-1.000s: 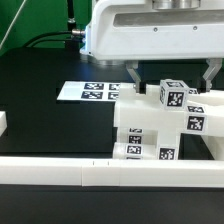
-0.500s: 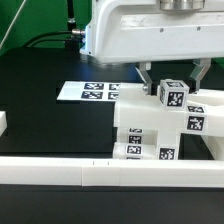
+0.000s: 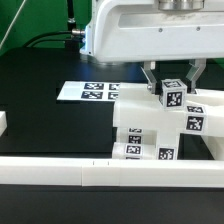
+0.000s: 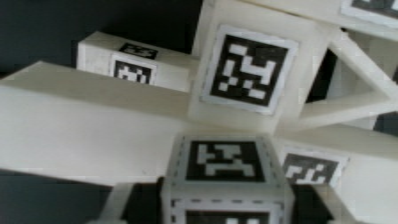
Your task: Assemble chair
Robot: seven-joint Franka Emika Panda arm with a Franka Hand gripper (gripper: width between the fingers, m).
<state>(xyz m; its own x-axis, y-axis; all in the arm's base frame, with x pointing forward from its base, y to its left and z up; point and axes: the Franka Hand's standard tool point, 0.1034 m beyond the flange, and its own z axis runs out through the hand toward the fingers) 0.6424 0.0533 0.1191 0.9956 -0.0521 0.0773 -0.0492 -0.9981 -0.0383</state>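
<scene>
The partly built white chair stands at the exterior view's right, with tags on its front blocks. A cube-ended peg sticks up from its top, tag faces showing. My gripper comes straight down over this cube, one dark finger against each side, shut on it. In the wrist view the cube-ended peg fills the space between my gripper's fingers. Beyond it lie the chair's white bars and a tagged upright block. The peg's lower end is hidden inside the chair.
The marker board lies flat on the black table behind the chair. A long white border rail runs along the front edge. A small white block sits at the exterior view's far left. Cables trail at the back.
The fingers have drawn in from wide apart to rest against the sides of the peg's cube. The arm and the chair have stayed in place.
</scene>
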